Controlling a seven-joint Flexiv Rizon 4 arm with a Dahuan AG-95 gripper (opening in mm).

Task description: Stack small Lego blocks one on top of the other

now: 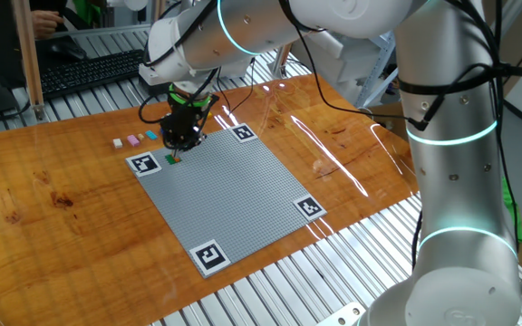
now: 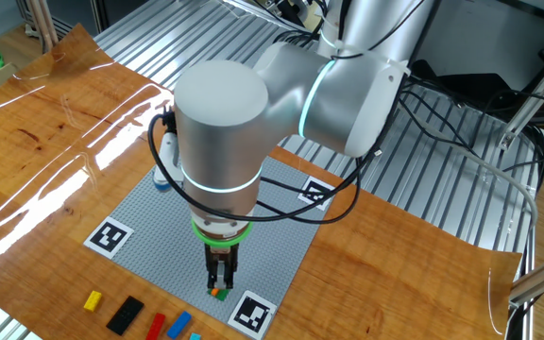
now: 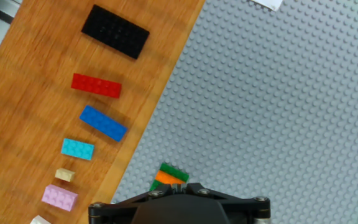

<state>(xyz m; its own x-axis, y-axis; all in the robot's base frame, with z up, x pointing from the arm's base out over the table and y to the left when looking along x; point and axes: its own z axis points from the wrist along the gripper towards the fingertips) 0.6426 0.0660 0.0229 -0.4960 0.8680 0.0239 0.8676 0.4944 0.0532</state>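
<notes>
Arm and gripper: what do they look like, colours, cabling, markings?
The arm has glossy silver-white rounded links with glowing cyan light rings at the joints. Black cables loop along its outside. A green ring sits above the small black gripper, whose dark housing fills the hand view's lower edge.

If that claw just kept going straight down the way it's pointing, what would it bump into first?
Most likely the little green-on-orange brick stack on the grey studded baseplate. The gripper points straight down with its jaws shut, right over that stack. Whether the tips already touch it, I cannot tell.
</notes>
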